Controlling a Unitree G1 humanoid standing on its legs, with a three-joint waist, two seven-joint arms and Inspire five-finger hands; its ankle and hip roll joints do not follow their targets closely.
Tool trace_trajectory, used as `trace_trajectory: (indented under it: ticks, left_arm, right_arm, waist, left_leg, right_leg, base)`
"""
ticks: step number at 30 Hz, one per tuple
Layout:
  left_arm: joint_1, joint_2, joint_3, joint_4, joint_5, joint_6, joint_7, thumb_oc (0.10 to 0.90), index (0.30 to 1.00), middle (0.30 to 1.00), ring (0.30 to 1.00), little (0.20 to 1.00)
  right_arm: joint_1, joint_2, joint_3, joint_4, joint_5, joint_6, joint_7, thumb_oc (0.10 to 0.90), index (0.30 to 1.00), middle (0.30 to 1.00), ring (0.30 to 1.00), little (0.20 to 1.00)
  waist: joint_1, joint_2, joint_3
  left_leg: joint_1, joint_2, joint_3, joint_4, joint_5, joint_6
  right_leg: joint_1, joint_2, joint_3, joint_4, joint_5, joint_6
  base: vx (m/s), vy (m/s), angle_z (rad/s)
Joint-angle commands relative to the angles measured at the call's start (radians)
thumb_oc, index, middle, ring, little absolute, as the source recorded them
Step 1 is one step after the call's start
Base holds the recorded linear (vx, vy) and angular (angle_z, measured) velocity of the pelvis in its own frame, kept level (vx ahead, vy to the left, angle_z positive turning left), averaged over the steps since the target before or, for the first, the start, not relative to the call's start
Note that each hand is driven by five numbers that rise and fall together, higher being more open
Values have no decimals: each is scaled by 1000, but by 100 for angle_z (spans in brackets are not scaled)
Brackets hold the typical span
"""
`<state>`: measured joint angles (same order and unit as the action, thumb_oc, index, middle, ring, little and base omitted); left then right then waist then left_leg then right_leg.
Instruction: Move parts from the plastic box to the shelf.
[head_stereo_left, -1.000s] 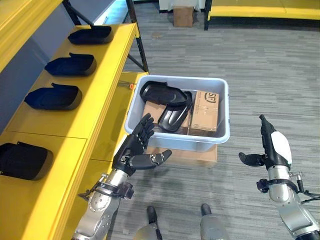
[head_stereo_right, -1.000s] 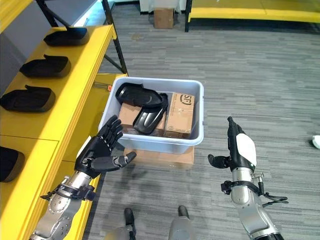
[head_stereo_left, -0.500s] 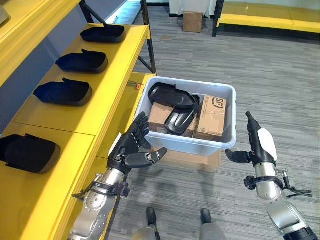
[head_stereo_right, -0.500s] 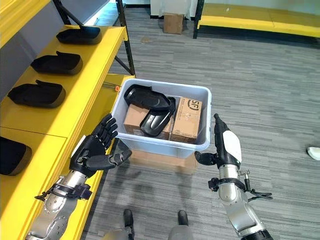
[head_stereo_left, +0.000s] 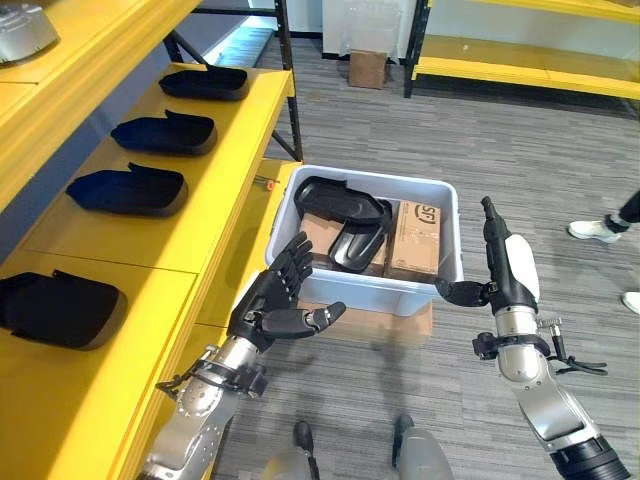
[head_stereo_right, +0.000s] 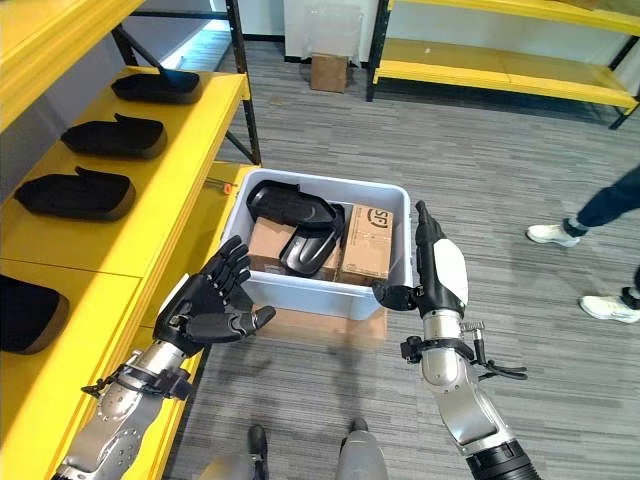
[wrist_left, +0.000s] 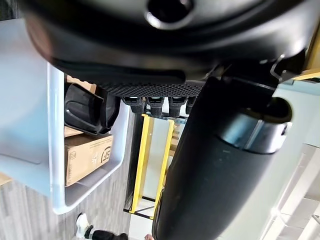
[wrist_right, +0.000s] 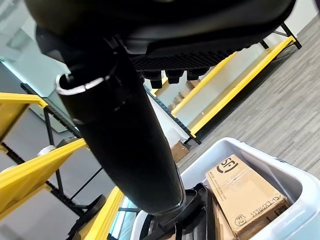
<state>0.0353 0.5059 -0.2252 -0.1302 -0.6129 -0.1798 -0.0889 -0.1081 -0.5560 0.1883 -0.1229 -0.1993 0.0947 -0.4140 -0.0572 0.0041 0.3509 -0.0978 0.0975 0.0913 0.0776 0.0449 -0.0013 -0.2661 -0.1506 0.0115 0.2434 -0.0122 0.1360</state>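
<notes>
Left eye view: parts (head_stereo_left: 345, 205) lie in the plastic box (head_stereo_left: 352, 290) beyond the left hand's (head_stereo_left: 272, 306) spread fingers (head_stereo_left: 296, 256).

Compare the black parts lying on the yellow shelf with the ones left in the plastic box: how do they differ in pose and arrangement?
The shelf parts lie spaced apart in a row, each flat on the yellow shelf. The box parts overlap in a heap inside the plastic box, propped at angles on cardboard cartons. All look like similar black moulded shells. Neither the left hand nor the right hand holds one.
</notes>
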Motion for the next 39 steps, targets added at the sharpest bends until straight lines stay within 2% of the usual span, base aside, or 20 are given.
trace_trajectory:
  ticks: [1,2,4,6,11,14,23,28,39]
  left_arm:
    - [24,4,29,-152,7,-97,-12,900,1000,1000,1000,1000]
    - [-8,-1,3,-144,-7,-92,-8,900,1000,1000,1000,1000]
    - [-29,-4,-9,-136,-4,-98,-4,900,1000,1000,1000,1000]
    - [-68,-19,-29,-120,-5,-109,2,900,1000,1000,1000,1000]
    - [-93,-45,-50,-109,-3,-137,48,900,1000,1000,1000,1000]
    - [-93,-57,-54,-112,3,-138,69,900,1000,1000,1000,1000]
    - [-90,-71,-92,-99,11,-123,93,900,1000,1000,1000,1000]
    - [-90,-77,-110,-96,10,-129,107,900,1000,1000,1000,1000]
    - [-102,-82,-128,-100,3,-131,135,900,1000,1000,1000,1000]
  right_arm:
    - [-90,-26,-57,-59,41,-65,-21,900,1000,1000,1000,1000]
    - [-128,-33,-46,-62,55,-49,-27,900,1000,1000,1000,1000]
    - [-159,-34,-37,-62,57,-33,-29,900,1000,1000,1000,1000]
    - [-239,-43,-12,-62,68,11,-29,900,1000,1000,1000,1000]
    - [-330,-52,26,-106,120,73,-34,900,1000,1000,1000,1000]
    - [-360,-40,41,-123,127,89,-25,900,1000,1000,1000,1000]
    - [-463,-22,72,-171,108,143,-10,900,1000,1000,1000,1000]
    - [-518,-10,74,-176,106,160,-2,900,1000,1000,1000,1000]
    - [-569,20,116,-171,112,144,-16,900,1000,1000,1000,1000]
  waist:
    - [-5,2,-59]
    - [-2,6,-68]
    - [0,12,-63]
    - [2,27,-43]
    - [-5,61,-18]
    - [-4,74,-12]
    - [2,98,0]
    - [5,112,20]
    - [7,141,74]
  left_leg:
    - [179,-2,-28,-119,-140,16]
    - [158,6,-22,-127,-122,-3]
    - [143,10,-17,-129,-111,-9]
    - [114,17,-7,-131,-90,-24]
    - [86,11,0,-132,-73,-42]
    - [78,9,-2,-127,-72,-45]
    - [65,4,1,-116,-74,-50]
    - [46,-7,3,-95,-83,-48]
    - [-2,-26,4,-64,-91,-40]
  right_leg:
    - [11,1,-43,-66,79,-6]
    - [72,2,-81,-132,56,-14]
    - [84,0,-98,-141,48,-22]
    - [89,-1,-121,-142,29,-39]
    - [91,-2,-111,-147,10,-62]
    - [89,-5,-103,-144,4,-65]
    - [86,-14,-94,-137,-7,-65]
    - [73,-19,-88,-121,-18,-65]
    - [28,-28,-70,-97,-22,-64]
  base:
    - [71,-241,76]
    - [7,-152,62]
    - [-49,-98,58]
    - [-108,-7,52]
    - [-6,51,-8]
    - [52,68,-8]
    - [49,44,3]
    - [23,45,-2]
    - [6,17,-2]
